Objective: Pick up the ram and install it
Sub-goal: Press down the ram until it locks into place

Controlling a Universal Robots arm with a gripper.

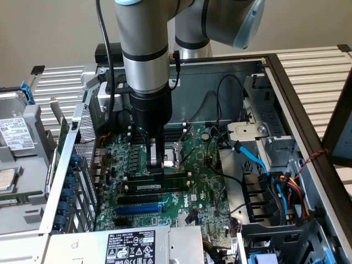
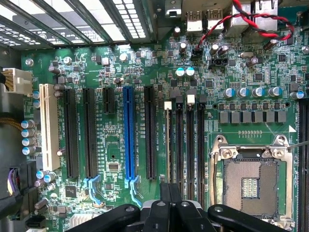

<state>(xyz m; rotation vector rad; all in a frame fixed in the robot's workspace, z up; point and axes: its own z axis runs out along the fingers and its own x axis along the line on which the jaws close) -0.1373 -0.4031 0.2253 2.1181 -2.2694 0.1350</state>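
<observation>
Motherboard [image 2: 120, 159]: green laminate, lightly glossy, with matt black plastic slots. Blue expansion slot [image 2: 128, 137]: smooth plastic. White slot [image 2: 48, 125]: ivory plastic, matt. CPU socket frame [image 2: 251, 153]: bright bare metal, reflective. Capacitors [image 2: 251, 92]: shiny metal tops. Gripper [image 2: 170, 205]: black, smooth, faintly glossy. Ram [image 1: 165, 185]: dark-green board, matt black chips. Arm [image 1: 146, 49]: satin grey metal with black bands. Chassis wall [image 1: 220, 77]: dull grey sheet metal. Power supply label [image 1: 129, 246]: paper-like sticker, black and white.

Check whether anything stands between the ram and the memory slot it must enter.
Nothing visible does: the shut gripper touches the top edge of the ram, which already stands along a memory slot beside the processor socket.
</observation>
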